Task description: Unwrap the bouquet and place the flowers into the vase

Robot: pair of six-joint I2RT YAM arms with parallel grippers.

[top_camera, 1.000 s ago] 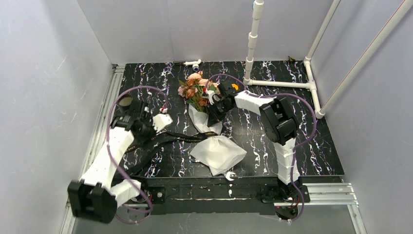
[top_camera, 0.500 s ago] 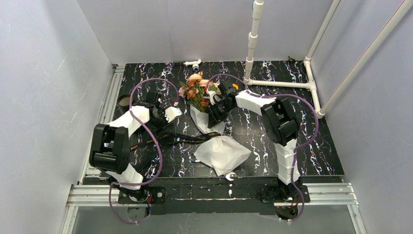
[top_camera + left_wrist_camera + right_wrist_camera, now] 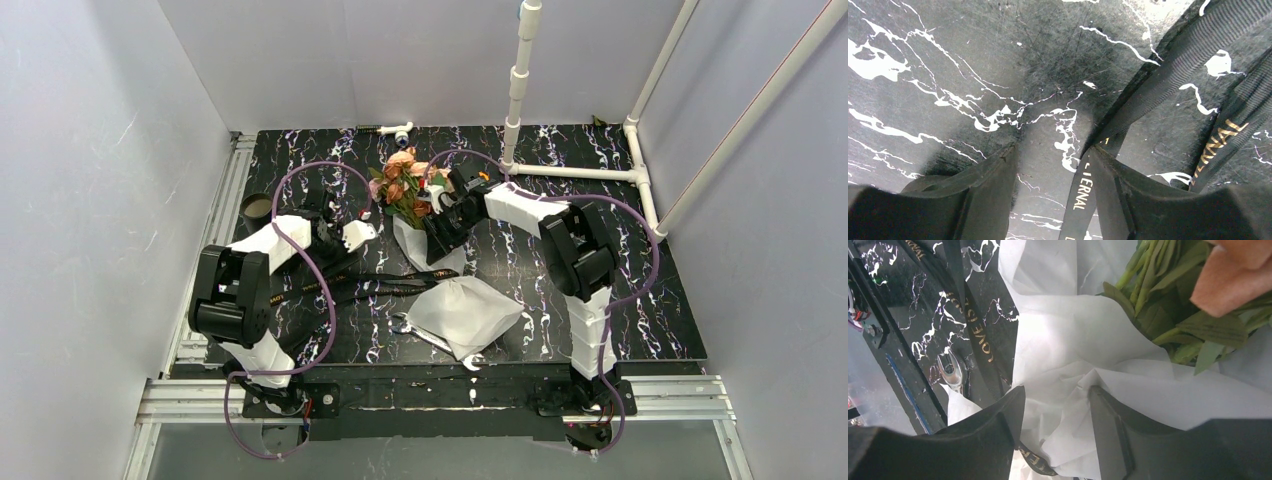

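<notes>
Black marble-patterned table (image 3: 640,310) seen from above; the bouquet (image 3: 410,212) lies on the far half near the middle, its pink, peach and rust-orange flowers (image 3: 402,178) pointing toward the back wall and its white paper wrap (image 3: 420,250) spreading toward the near edge; the right gripper (image 3: 1055,390) sits low over that wrap just beside the flowers, jaws parted, crumpled paper showing in the gap and nothing pinched; the left gripper (image 3: 1053,152) hangs close to the tabletop left of the bouquet, jaws released with bare table between them, a strand of black ribbon (image 3: 1158,85) with gold lettering lying along the inner edge of one jaw; the vase (image 3: 257,208), a small black tube, stands upright near the far left edge, well apart from the bouquet; the flared lower end of the white paper (image 3: 465,312) wrap lies near the front edge with a silver wrench (image 3: 425,338) along its near side; a white pipe frame (image 3: 517,95) rises at the back right
</notes>
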